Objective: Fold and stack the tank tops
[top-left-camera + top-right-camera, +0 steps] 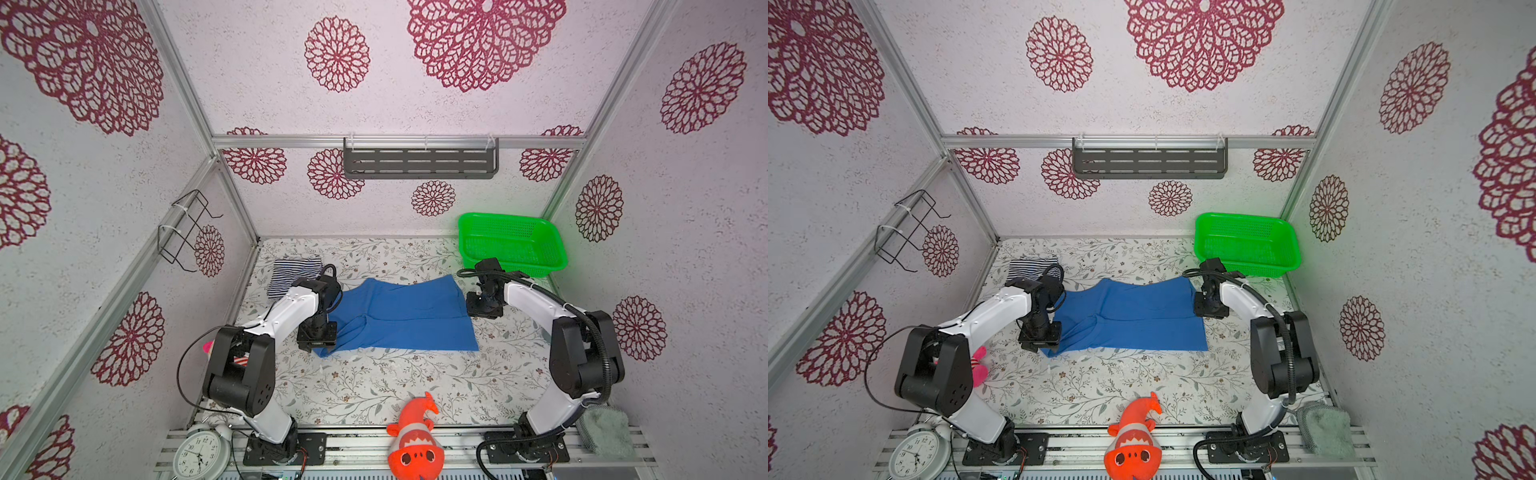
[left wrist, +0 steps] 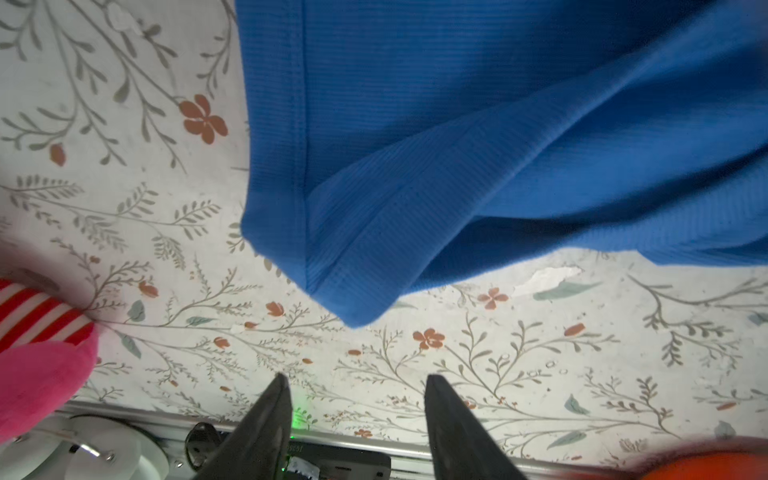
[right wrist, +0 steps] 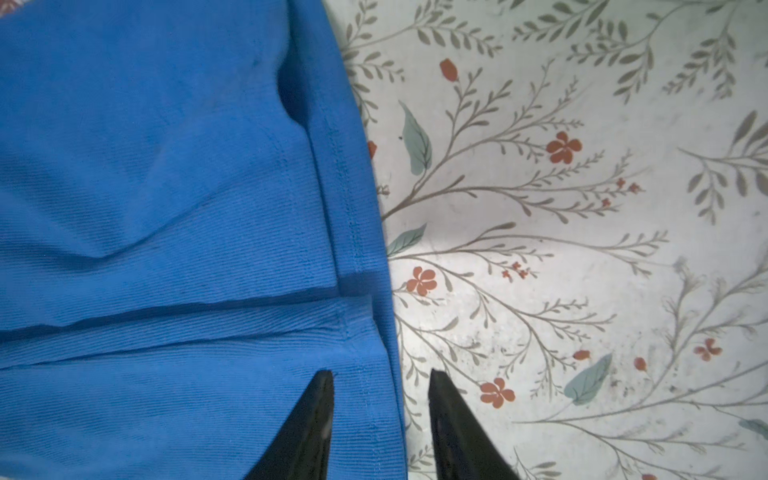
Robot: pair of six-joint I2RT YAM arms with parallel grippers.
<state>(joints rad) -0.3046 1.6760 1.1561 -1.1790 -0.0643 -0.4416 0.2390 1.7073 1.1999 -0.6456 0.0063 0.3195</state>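
The plain royal blue tank top (image 1: 403, 316) (image 1: 1129, 316) lies folded over on the floral table, with a lengthwise crease. The striped tank top (image 1: 291, 272) (image 1: 1030, 266) sits folded at the back left, partly behind the left arm. My left gripper (image 1: 318, 343) (image 1: 1040, 338) (image 2: 355, 378) is open over bare table just off the blue top's (image 2: 457, 145) near left corner, nothing between its fingers. My right gripper (image 1: 482, 307) (image 1: 1210, 307) (image 3: 380, 374) is open at the top's right edge; one finger is over the blue cloth (image 3: 166, 208), the other over the table.
A green basket (image 1: 513, 245) (image 1: 1246, 243) stands at the back right. An orange fish plush (image 1: 411, 440) lies at the front edge, an alarm clock (image 1: 199, 455) front left, a pink striped plush (image 1: 980, 365) by the left arm, and a grey-green towel (image 1: 606, 430) front right.
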